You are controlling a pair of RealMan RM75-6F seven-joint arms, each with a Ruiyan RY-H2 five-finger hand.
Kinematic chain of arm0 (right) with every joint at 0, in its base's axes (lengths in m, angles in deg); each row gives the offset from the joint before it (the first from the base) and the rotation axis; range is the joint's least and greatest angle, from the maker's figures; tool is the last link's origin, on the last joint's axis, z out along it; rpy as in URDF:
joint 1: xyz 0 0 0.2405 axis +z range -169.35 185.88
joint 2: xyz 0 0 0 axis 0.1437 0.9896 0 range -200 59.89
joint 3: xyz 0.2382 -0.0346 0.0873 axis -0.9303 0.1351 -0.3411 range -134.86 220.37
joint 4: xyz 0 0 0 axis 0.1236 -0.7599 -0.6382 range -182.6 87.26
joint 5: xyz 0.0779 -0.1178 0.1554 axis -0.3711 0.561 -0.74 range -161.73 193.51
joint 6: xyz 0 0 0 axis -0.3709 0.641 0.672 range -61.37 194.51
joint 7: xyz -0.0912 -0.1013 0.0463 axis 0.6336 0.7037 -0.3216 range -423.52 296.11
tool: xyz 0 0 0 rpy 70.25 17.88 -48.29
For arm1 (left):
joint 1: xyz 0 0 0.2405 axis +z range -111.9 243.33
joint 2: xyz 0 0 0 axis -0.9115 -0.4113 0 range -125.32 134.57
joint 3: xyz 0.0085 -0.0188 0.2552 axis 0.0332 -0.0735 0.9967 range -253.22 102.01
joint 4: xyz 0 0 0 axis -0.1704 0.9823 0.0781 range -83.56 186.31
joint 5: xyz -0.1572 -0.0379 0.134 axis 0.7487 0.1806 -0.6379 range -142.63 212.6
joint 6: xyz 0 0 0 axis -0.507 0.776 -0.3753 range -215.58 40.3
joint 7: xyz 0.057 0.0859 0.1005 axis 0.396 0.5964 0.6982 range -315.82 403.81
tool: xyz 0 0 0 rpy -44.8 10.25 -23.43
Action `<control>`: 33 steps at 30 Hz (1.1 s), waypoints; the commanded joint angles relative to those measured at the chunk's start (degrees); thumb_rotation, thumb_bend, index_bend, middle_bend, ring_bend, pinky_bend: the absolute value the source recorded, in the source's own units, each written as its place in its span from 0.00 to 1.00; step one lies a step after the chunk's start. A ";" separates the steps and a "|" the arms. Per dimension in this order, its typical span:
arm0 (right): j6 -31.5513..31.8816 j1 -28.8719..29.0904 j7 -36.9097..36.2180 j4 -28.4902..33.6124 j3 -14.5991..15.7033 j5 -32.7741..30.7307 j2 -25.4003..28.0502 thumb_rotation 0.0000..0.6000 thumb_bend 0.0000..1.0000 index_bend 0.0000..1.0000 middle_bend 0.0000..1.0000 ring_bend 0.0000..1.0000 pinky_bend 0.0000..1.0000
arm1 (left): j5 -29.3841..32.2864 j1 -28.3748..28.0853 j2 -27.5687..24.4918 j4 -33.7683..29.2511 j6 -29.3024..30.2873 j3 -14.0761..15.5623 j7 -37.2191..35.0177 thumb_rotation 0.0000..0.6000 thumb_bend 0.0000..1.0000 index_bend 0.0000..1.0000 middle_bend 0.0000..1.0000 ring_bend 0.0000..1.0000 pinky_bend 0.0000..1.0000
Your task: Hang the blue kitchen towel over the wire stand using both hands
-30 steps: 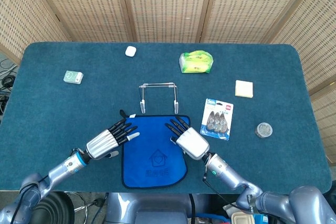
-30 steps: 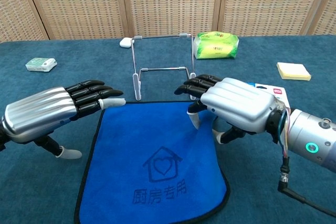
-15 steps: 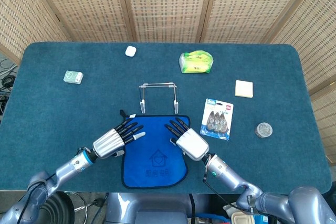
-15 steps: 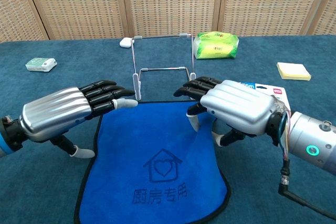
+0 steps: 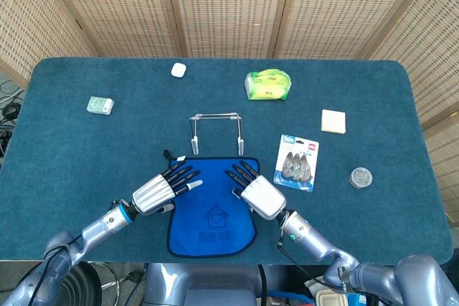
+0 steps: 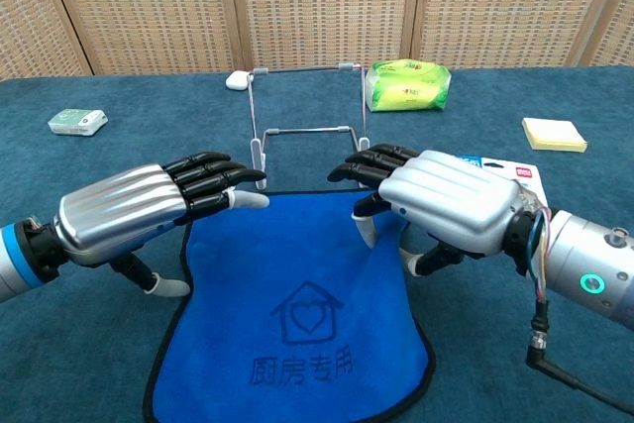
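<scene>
- One blue kitchen towel [image 5: 211,209], square with a dark edge and a printed house outline, lies on the dark teal table [image 5: 86,155] with its right edge drawn up in a fold, its far edge just in front of the wire stand.
- One wire stand [image 5: 216,128], a thin silver frame with a top bar and white-tipped feet, stands upright and bare; nothing hangs on it yet.
- The left hand [image 6: 149,210], silver-backed with black fingers, hovers over the towel's far left corner, fingers straight and apart, grasping nothing.
- The right hand [image 6: 436,197] sits over the towel's far right corner, fingers partly curled, white tips pointing down at the cloth. I cannot tell whether any tip has pinched it.
- Risks, as I judge them: if only one hand catches its corner, the towel would lift lopsided and slide off the bar. A hand carried too far forward could knock over the light stand.
- Beyond the stand: one green packet [image 5: 267,84] and one small white object [image 5: 178,70].
- Right of the stand: one yellow notepad [image 5: 333,121], one carded blister pack [image 5: 297,163], one round grey disc [image 5: 360,177].
- Left of the stand: one pale green box [image 5: 100,105].
</scene>
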 commanded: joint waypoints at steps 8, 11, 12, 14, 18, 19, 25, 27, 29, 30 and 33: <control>0.20 0.02 -0.17 0.11 -0.02 0.10 0.10 1.00 0.54 0.62 0.12 0.00 0.05 | 0.82 -0.17 0.41 -0.24 -0.06 0.30 -0.61 1.00 0.32 0.23 0.00 0.00 0.00; 0.14 0.03 -0.02 0.24 -0.05 0.05 0.26 1.00 0.54 0.62 0.12 0.00 0.05 | 0.98 -0.17 0.46 -0.19 0.03 0.41 -0.74 1.00 0.33 0.26 0.00 0.00 0.00; 0.13 0.01 -0.01 0.29 -0.07 -0.01 0.31 1.00 0.54 0.62 0.12 0.00 0.05 | 1.04 -0.13 0.48 -0.18 0.06 0.45 -0.75 1.00 0.33 0.27 0.00 0.00 0.00; 0.08 -0.03 -0.01 0.36 -0.11 -0.12 0.39 1.00 0.54 0.62 0.12 0.00 0.05 | 1.14 -0.04 0.54 -0.17 0.07 0.51 -0.78 1.00 0.33 0.30 0.00 0.00 0.00; -0.04 -0.11 0.28 0.30 -0.09 -0.26 0.69 1.00 0.54 0.62 0.12 0.00 0.05 | 1.64 0.25 0.82 -0.23 0.01 0.36 -1.21 1.00 0.34 0.37 0.00 0.00 0.00; -0.06 -0.13 0.31 0.31 -0.10 -0.31 0.74 1.00 0.54 0.62 0.12 0.00 0.05 | 1.78 0.31 0.88 -0.22 0.02 0.31 -1.32 1.00 0.34 0.40 0.00 0.00 0.00; -0.03 -0.30 0.14 0.50 -0.22 -0.61 1.01 1.00 0.54 0.62 0.12 0.00 0.05 | 2.76 0.69 1.28 -0.26 -0.06 -0.21 -2.10 1.00 0.37 0.58 0.00 0.00 0.00; 0.10 -0.34 0.14 0.56 -0.21 -0.55 1.10 1.00 0.54 0.62 0.12 0.00 0.05 | 2.95 0.80 1.33 -0.24 -0.27 -0.26 -2.19 1.00 0.39 0.63 0.00 0.00 0.00; 0.19 -0.36 0.17 0.69 -0.18 -0.48 1.23 1.00 0.54 0.62 0.12 0.00 0.05 | 3.15 0.89 1.37 -0.17 -0.48 -0.31 -2.03 1.00 0.40 0.65 0.00 0.00 0.00; 0.23 -0.36 0.20 0.74 -0.19 -0.46 1.27 1.00 0.54 0.62 0.12 0.00 0.05 | 3.22 0.89 1.38 -0.13 -0.51 -0.34 -1.93 1.00 0.40 0.66 0.00 0.00 0.00; 0.44 -0.43 0.27 1.07 -0.19 -0.37 1.43 1.00 0.54 0.62 0.12 0.00 0.05 | 3.65 0.95 1.42 -0.31 -0.57 -0.62 -2.00 1.00 0.40 0.67 0.00 0.00 0.00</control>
